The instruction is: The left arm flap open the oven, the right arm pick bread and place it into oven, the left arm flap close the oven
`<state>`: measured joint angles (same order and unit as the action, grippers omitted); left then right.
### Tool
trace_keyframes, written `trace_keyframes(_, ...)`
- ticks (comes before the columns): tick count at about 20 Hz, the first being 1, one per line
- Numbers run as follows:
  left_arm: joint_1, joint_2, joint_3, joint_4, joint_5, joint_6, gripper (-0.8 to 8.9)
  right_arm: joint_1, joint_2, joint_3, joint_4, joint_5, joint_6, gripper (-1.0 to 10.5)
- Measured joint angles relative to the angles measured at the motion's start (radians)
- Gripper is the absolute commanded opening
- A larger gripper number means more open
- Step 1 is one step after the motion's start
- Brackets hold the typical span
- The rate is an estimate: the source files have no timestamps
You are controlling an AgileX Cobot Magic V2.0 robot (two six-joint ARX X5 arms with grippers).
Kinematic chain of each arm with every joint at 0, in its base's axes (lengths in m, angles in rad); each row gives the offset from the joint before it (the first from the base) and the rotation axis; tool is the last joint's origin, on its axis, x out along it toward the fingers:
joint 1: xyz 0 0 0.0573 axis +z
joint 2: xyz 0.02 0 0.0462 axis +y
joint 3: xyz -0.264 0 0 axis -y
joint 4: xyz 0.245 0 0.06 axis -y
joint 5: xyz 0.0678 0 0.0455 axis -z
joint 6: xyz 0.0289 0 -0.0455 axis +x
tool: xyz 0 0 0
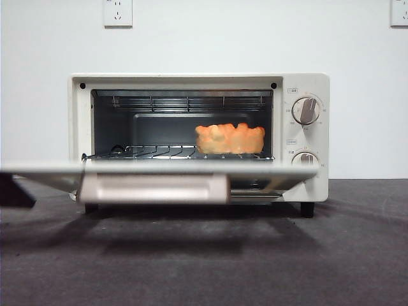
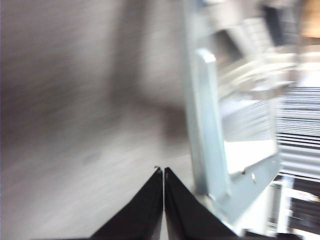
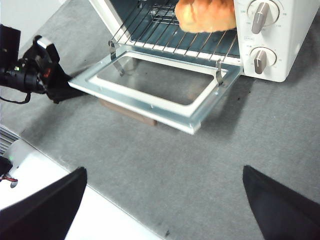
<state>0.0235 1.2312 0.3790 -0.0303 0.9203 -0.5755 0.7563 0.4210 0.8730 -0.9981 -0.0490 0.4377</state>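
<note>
The cream-white oven (image 1: 191, 81) stands with its door (image 1: 153, 169) flapped down level, handle (image 1: 153, 189) toward the front. The golden-orange bread (image 1: 229, 138) lies on the wire rack inside, to the right; the right wrist view shows the bread (image 3: 205, 14) too. My left gripper (image 2: 163, 171) is shut with nothing in it, low beside the left edge of the door (image 2: 210, 150). In the front view it is a dark shape (image 1: 14, 191) at the left; whether it touches the door I cannot tell. My right gripper (image 3: 164, 170) hangs open and empty, well back from the door (image 3: 150, 102).
Two round knobs (image 1: 306, 110) sit on the oven's right panel. The table is covered with a dark grey mat (image 1: 255, 255). A white wall with sockets (image 1: 118, 13) rises behind. A white strip (image 3: 55, 210) borders the mat's edge near my right gripper.
</note>
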Motion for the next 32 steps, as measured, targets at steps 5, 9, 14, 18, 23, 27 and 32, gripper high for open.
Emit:
trace_keyframes(5, 0.0, -0.003, 0.018, 0.124, 0.027, -0.114, 0.07, 0.0, 0.0, 0.0, 0.0, 0.0, 0.005, 4.8)
trace_keyframes(9, -0.002, -0.004, 0.042, 0.266, 0.027, -0.211, 0.07, 0.0, 0.0, 0.0, 0.0, 0.0, 0.007, 4.8)
trace_keyframes(14, -0.002, -0.008, 0.063, 0.443, -0.008, -0.333, 0.07, 0.0, 0.0, 0.0, 0.0, -0.003, 0.008, 4.8)
trace_keyframes(18, -0.002, -0.009, 0.093, 0.487, -0.074, -0.39, 0.07, 0.0, 0.0, 0.0, 0.0, -0.003, 0.009, 4.8)
trace_keyframes(23, -0.002, -0.009, 0.121, 0.499, -0.131, -0.412, 0.07, 0.0, 0.0, 0.0, 0.0, -0.002, 0.011, 4.8)
trace_keyframes(27, -0.002, -0.009, 0.121, 0.595, -0.133, -0.451, 0.07, 0.0, 0.0, 0.0, 0.002, 0.0, 0.011, 4.8)
trace_keyframes(32, -0.002, -0.01, 0.123, 0.737, -0.082, -0.519, 0.08, 0.0, 0.0, 0.0, 0.047, 0.0, 0.011, 4.8)
